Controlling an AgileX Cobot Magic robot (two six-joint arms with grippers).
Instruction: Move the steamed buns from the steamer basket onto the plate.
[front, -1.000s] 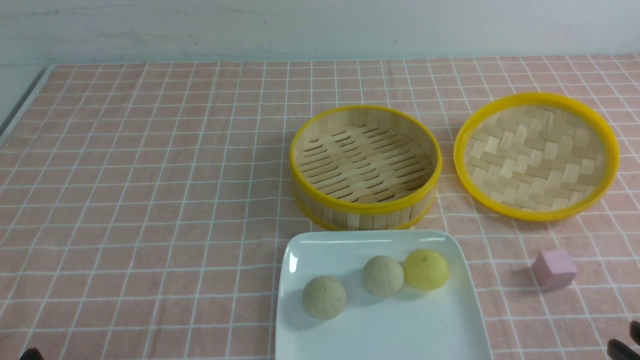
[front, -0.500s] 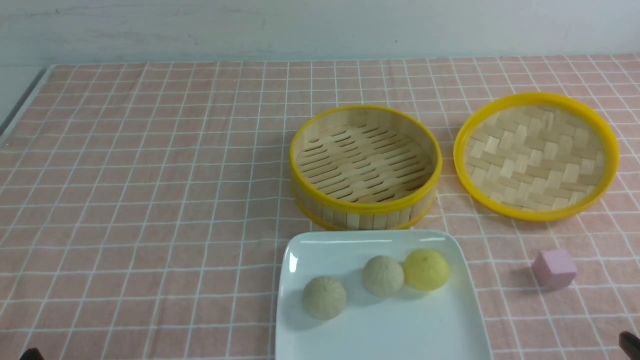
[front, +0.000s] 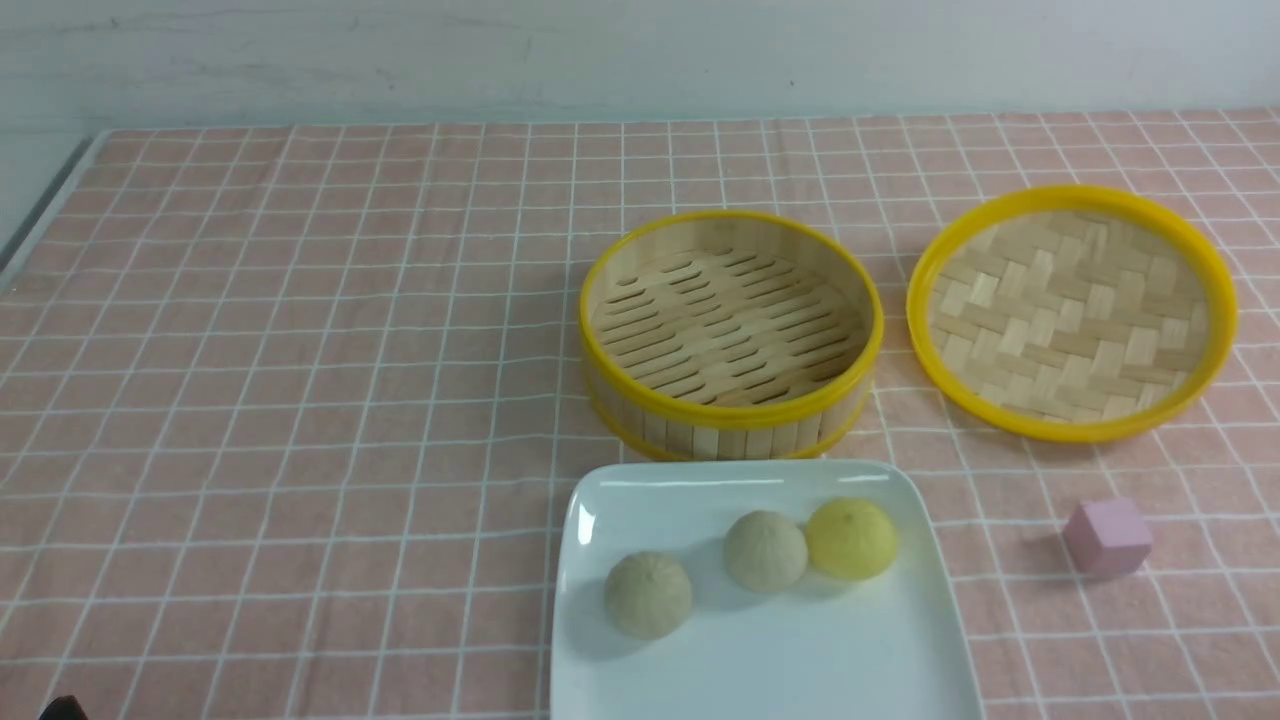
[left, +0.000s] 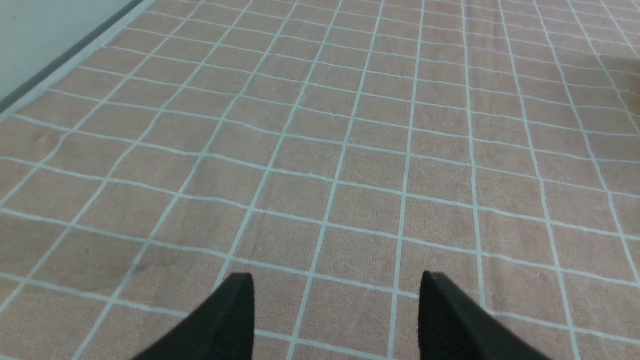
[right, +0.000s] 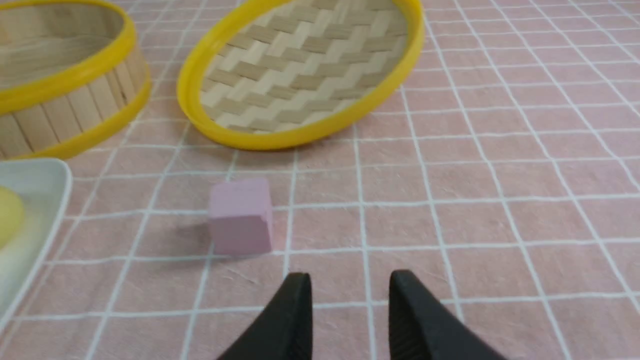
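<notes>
The steamed buns (front: 765, 550) all lie on the white plate (front: 700, 490), two pale ones and a yellow one (front: 851, 539), and the steamer basket (front: 732, 400) behind the plate is empty, so I judge the moving is done. What remains for you is only to park the arms well. Your left pincer (left: 332, 300) hangs open over bare cloth on the worktop, holding nothing. Your right pincer (right: 350, 295) has its jaws a little apart and empty, near the pink cube (right: 241, 216); keep it away from that cube and the plate edge.

Lid (front: 1072, 312), pink cube (front: 1107, 537), checked cloth (front: 300, 400)
</notes>
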